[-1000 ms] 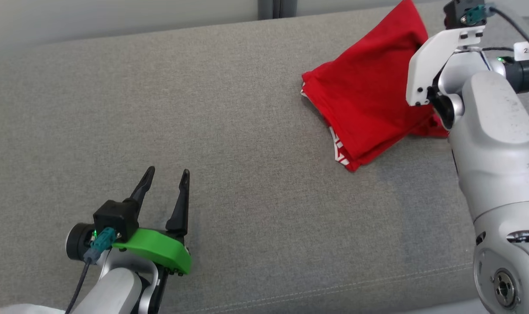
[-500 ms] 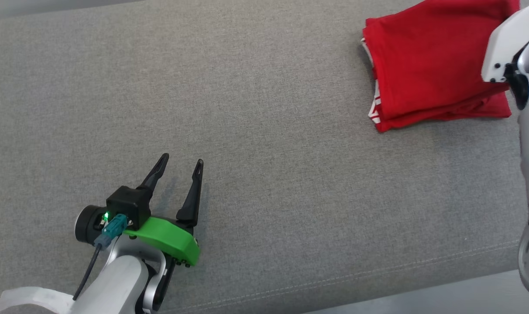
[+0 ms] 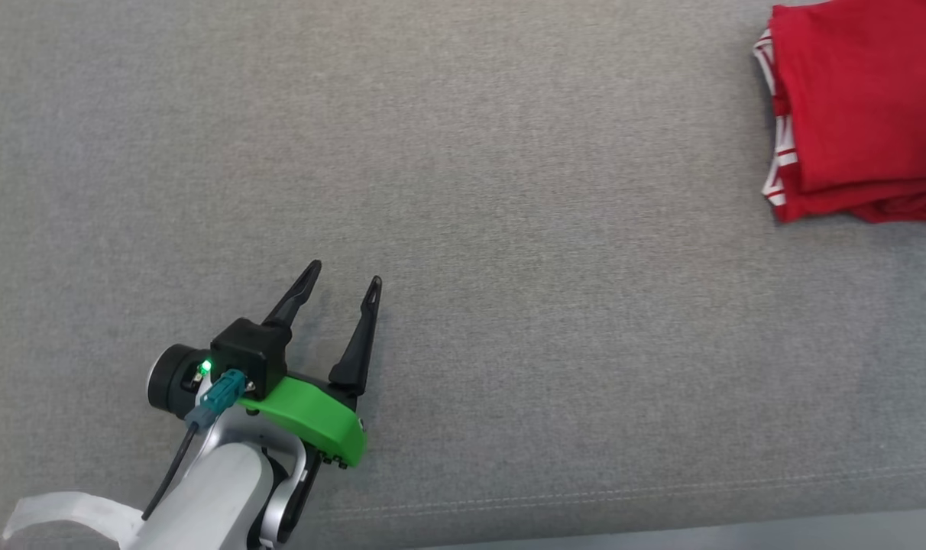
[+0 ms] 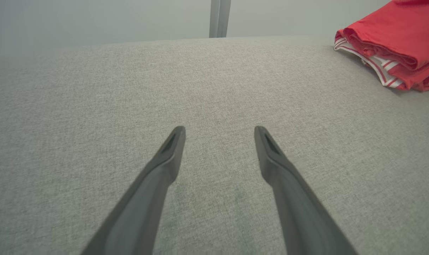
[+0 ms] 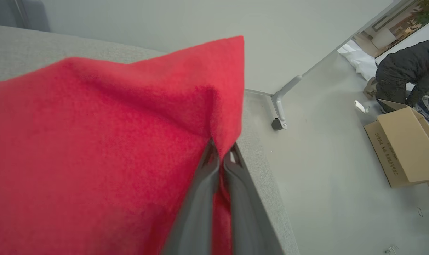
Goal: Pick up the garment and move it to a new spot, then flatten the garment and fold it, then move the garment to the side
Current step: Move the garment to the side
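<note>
The folded red garment (image 3: 860,107) with white-striped trim lies at the top right of the head view on the grey fabric surface (image 3: 509,191). It also sits at the upper right of the left wrist view as a folded stack, the garment (image 4: 398,42). In the right wrist view my right gripper (image 5: 221,156) is shut on a raised edge of the red garment (image 5: 112,148), fingers pinched together near the surface's edge. My left gripper (image 3: 344,279) stands open at the lower left, far from the garment, nothing between its fingers (image 4: 172,148).
The grey surface's front seam and edge (image 3: 662,496) run along the bottom of the head view. Beyond the surface's side edge, the right wrist view shows floor, a metal leg with a caster (image 5: 280,106), a cardboard box (image 5: 402,145) and a bent-over person (image 5: 402,74).
The head view has swung left and down, so the garment has shifted to the top right and the right arm has left the picture. The left gripper stays open, barely changed.
</note>
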